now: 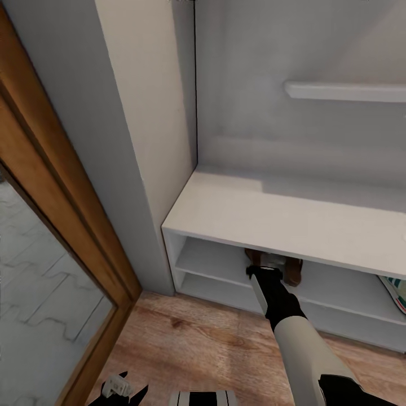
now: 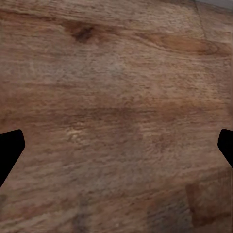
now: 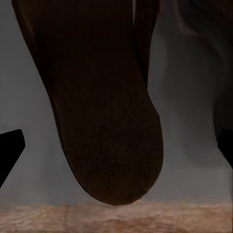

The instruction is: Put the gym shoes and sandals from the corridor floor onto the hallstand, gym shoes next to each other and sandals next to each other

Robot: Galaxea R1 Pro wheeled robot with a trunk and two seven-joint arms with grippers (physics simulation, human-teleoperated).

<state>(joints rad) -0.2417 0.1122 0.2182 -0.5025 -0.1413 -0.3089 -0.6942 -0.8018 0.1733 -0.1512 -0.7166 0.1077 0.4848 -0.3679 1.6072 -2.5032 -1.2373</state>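
The right gripper (image 1: 265, 272) reaches into the shoe rack (image 1: 270, 211), jaws wide, not gripping. A sandal (image 3: 107, 111) lies on the upper shelf between them, long axis running away from the gripper. The left gripper (image 2: 116, 145), jaws wide, hangs over the floor (image 1: 186, 332).

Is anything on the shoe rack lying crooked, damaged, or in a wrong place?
Nothing stands out. A brown sandal lies flat on the upper open shelf of the hallstand, at the right gripper, whose fingers are apart. A gym shoe sits on that shelf further right, partly cut off.
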